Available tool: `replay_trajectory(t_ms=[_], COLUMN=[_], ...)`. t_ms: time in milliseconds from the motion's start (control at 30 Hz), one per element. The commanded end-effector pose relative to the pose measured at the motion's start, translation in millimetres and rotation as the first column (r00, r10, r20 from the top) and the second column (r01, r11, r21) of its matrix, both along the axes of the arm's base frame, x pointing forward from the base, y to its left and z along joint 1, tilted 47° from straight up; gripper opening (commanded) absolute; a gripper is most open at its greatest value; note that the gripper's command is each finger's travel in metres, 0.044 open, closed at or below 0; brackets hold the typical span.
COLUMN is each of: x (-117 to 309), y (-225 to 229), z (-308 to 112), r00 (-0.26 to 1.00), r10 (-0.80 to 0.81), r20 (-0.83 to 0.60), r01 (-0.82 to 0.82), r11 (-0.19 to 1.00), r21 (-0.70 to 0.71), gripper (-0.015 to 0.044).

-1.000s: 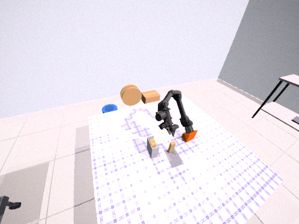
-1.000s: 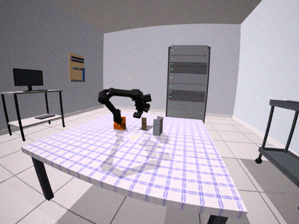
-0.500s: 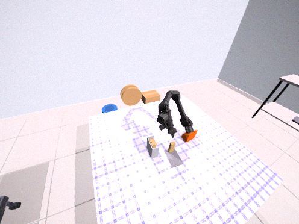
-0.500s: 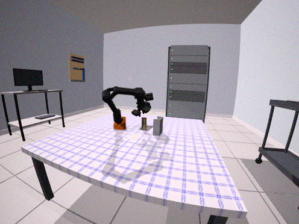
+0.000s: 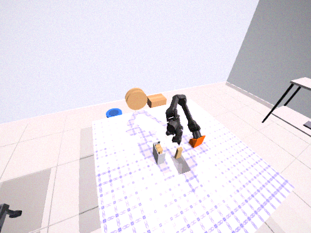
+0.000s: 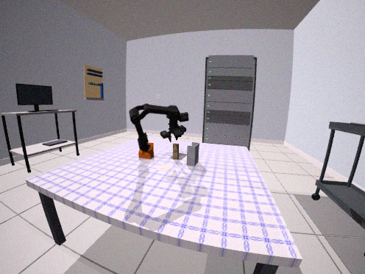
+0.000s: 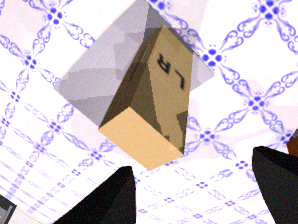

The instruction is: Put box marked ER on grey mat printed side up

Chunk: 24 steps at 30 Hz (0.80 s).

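Black claw (image 5: pixel 177 141) (image 6: pixel 173 139) (image 7: pixel 194 167): mine, released, fingers parted with nothing between them, above the table and apart from the box beneath.
LR box (image 5: pixel 179 153) (image 6: pixel 176 151) (image 7: pixel 150 110): standing on end on the mat, its printed side facing sideways.
Grey mat (image 5: pixel 183 167) (image 6: pixel 181 156) (image 7: pixel 85 80): flat under that box, most of it to one side.
Grey bin (image 5: pixel 160 158) (image 6: pixel 192 156): upright, beside the mat and apart from it.
Tan boxes in the bin (image 5: pixel 158 148): tops showing, codes hidden from me; I cannot tell which is ER.
Orange base (image 5: pixel 197 141) (image 6: pixel 147 156): under my arm's foot, near the mat.
Checked table (image 5: pixel 141 194) (image 6: pixel 158 191) (image 7: pixel 240 75): beneath everything here.
Server rack (image 6: pixel 254 99): well beyond the table, against the wall.
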State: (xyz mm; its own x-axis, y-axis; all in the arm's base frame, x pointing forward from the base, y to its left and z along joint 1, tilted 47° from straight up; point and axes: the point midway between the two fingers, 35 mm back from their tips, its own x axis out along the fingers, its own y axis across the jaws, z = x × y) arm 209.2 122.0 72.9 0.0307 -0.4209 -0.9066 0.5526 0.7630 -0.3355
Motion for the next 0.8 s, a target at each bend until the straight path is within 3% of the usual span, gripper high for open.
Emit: replay_trajectory(t_ms=[0,767], x=[0.6,1.2], y=[3.0,21.3], z=[-3.3,-16.3], r00=[0.994,0.806], r10=[-0.091,-0.430], r20=[0.053,0.407], r01=[0.094,0.501], r11=[0.995,0.861], r21=[-0.042,-0.083], gripper=[0.0235,0.0235])
